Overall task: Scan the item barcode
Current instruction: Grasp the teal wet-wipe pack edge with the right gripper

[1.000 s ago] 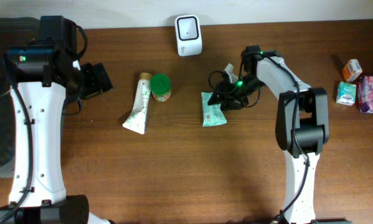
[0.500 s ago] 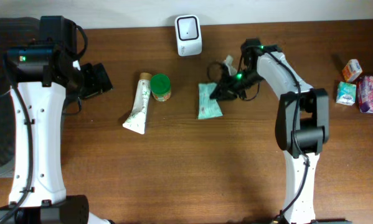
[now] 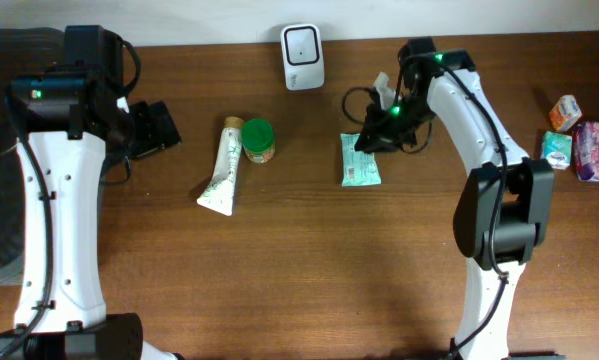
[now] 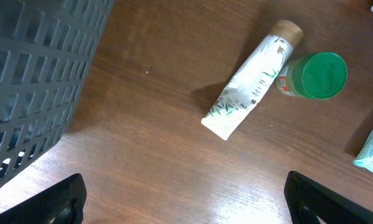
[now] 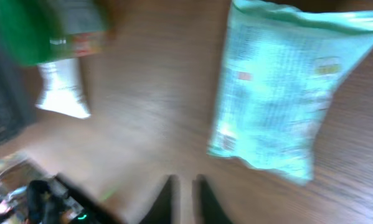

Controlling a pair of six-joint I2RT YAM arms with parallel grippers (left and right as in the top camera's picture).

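A light green packet (image 3: 360, 160) lies flat on the brown table, below and right of the white scanner (image 3: 303, 56) at the back edge. My right gripper (image 3: 376, 133) hovers just over the packet's far end. In the blurred right wrist view its fingers (image 5: 185, 186) stand a narrow gap apart with nothing between them, and the packet (image 5: 286, 93) lies ahead of them. My left gripper (image 3: 154, 128) is wide open and empty at the left, with bare wood between its fingers (image 4: 186, 199).
A white tube (image 3: 222, 167) and a green-lidded jar (image 3: 258, 140) lie left of the packet. A grey slatted basket (image 4: 30, 81) stands at the far left. Small packs (image 3: 589, 150) sit at the right edge.
The right arm moved slightly right and farther from me, and the packet shifted with it, ending right of where it lay. The left arm has not moved.
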